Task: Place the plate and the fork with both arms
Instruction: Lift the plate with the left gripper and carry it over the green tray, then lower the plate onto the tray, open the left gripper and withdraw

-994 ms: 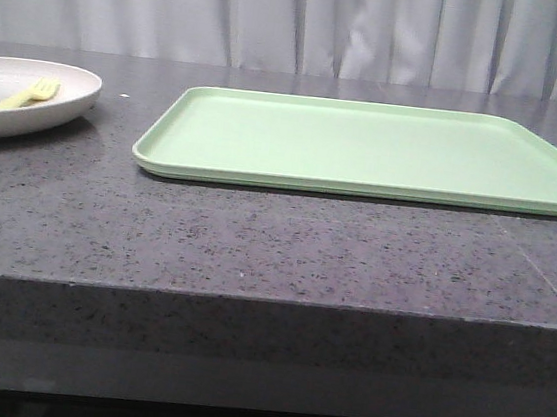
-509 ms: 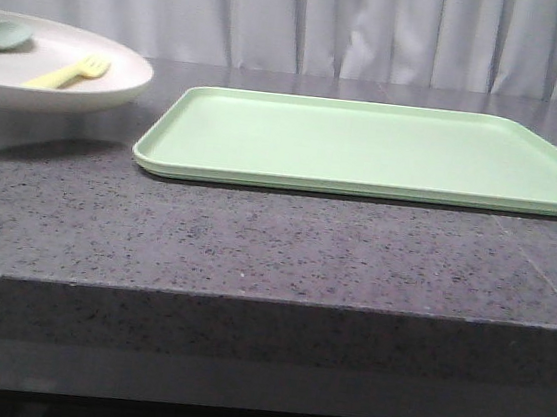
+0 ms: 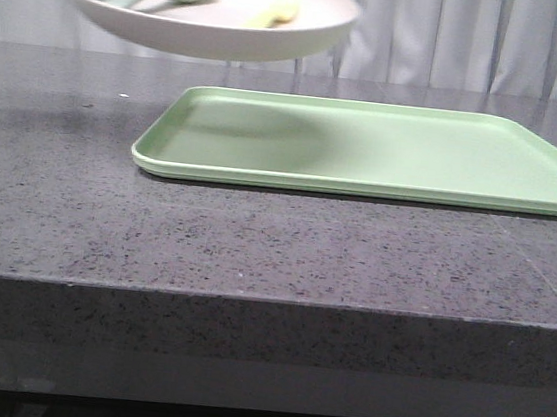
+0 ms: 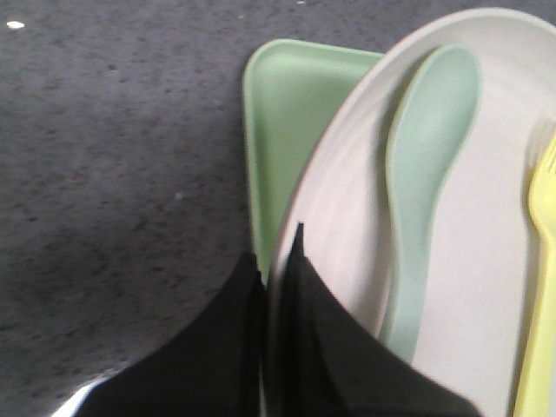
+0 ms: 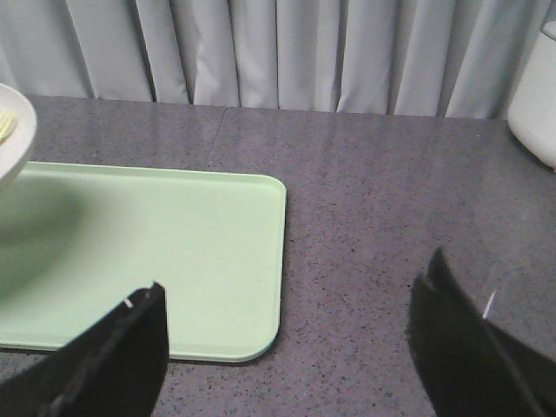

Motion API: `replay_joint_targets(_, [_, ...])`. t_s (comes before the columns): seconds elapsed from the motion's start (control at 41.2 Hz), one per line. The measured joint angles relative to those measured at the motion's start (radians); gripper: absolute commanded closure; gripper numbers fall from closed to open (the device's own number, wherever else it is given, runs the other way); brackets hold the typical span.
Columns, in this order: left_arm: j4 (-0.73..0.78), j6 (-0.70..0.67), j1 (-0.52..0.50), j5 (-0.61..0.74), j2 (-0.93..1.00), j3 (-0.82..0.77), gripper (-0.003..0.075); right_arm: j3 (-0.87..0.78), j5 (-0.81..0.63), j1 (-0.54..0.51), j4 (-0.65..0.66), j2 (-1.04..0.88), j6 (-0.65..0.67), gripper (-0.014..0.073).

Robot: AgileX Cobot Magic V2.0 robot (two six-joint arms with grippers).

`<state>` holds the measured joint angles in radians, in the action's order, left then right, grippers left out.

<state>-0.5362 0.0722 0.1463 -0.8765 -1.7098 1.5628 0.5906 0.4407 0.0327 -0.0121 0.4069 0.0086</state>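
Since the earlier frames, the plate (image 3: 214, 22) had risen off the table (image 3: 253, 256) and travelled to the right, so that it hung in the air above the left end of the light-green tray (image 3: 386, 150), casting a shadow onto it.

The table was dark speckled stone with a pale curtain (image 3: 459, 38) behind it. The tray lay flat on it, nothing resting on its surface.

The plate was carried by the left tool (image 4: 276, 261), whose two dark fingers were closed on the rim, one above and one beneath. The right tool (image 5: 291, 347) hung with its fingers spread wide, holding nothing, over the table just beside the tray's near right corner.

On the plate lay a pale green spoon (image 4: 426, 182), and beside it the yellow fork (image 4: 540, 287), neither touching the other.
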Motion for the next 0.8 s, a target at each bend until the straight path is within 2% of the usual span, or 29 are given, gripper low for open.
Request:
replay_joint_targets(0.34, [0.106, -0.267, 0.237, 0.159, -0.143, 0.059, 0.0738, 0.000, 0.000, 0.000, 0.000, 0.000, 0.000, 0.0011])
replay_joint_targets(0.606, [0.276, -0.527, 0.337, 0.255, -0.226, 0.060, 0.0738, 0.000, 0.000, 0.000, 0.000, 0.000, 0.000, 0.0011])
replay_joint_targets(0.8, [0.319, -0.593, 0.353, 0.268, -0.237, 0.060, 0.0738, 0.000, 0.000, 0.000, 0.000, 0.000, 0.000, 0.0011])
